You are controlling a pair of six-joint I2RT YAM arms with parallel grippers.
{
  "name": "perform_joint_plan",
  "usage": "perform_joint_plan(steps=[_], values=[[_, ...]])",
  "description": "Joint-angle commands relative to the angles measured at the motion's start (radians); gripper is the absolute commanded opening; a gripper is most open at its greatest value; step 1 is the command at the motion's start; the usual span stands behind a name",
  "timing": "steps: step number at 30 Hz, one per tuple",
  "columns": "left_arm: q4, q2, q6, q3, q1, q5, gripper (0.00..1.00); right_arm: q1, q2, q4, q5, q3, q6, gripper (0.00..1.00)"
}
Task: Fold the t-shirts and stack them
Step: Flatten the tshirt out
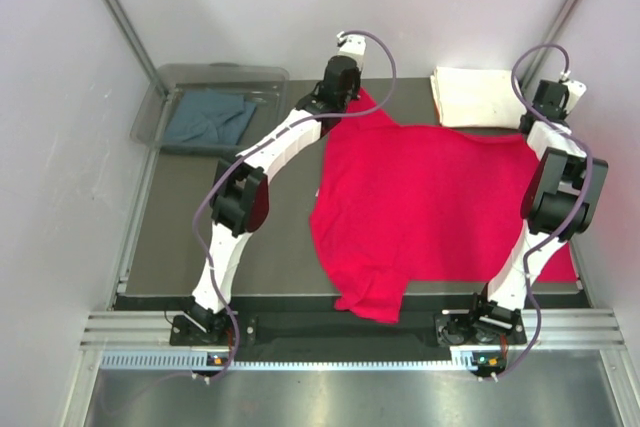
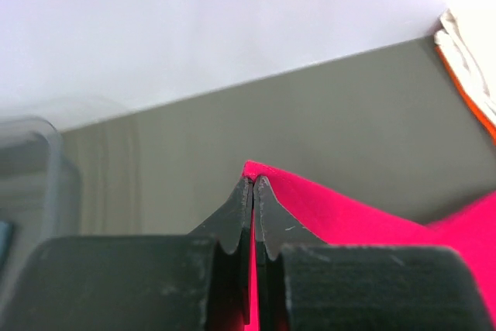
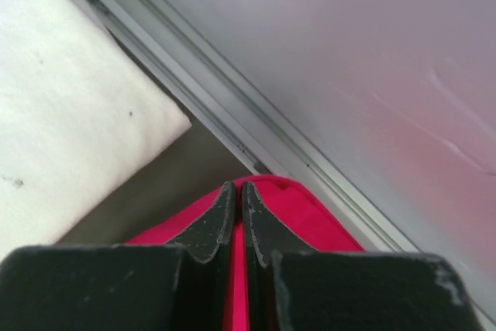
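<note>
A bright red t-shirt (image 1: 430, 202) lies spread over the right half of the dark table, its near part hanging over the front edge. My left gripper (image 2: 253, 184) is shut on the red shirt's far left corner (image 2: 260, 170), near the back of the table (image 1: 345, 97). At the far right, my right gripper (image 3: 238, 190) is shut on the shirt's other far corner (image 3: 287, 191), close to the side wall. A cream-white t-shirt (image 1: 475, 95), folded in a neat rectangle, rests at the back right (image 3: 62, 106). A slate blue-grey t-shirt (image 1: 208, 117) lies in the bin.
A clear plastic bin (image 1: 165, 102) stands at the back left, off the table's corner. White walls close in the back and both sides, with a metal rail (image 3: 232, 114) along the right wall. Bare dark table (image 1: 190, 237) shows on the left.
</note>
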Motion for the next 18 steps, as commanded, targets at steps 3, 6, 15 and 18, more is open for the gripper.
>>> perform_joint_plan(steps=[3, 6, 15, 18], values=[[0.138, 0.009, 0.176, 0.083, 0.063, 0.035, 0.00, -0.001, -0.077, -0.063, -0.021, 0.012, 0.023, 0.00], [0.183, 0.045, 0.183, 0.110, 0.089, 0.067, 0.00, -0.001, -0.101, -0.058, -0.006, -0.012, 0.008, 0.00], [0.256, 0.145, 0.201, 0.202, 0.109, 0.053, 0.00, 0.000, -0.006, -0.095, -0.008, 0.128, 0.003, 0.01], [0.290, 0.163, 0.190, 0.200, 0.112, 0.067, 0.00, -0.003, 0.063, -0.160, -0.001, 0.222, 0.040, 0.00]])
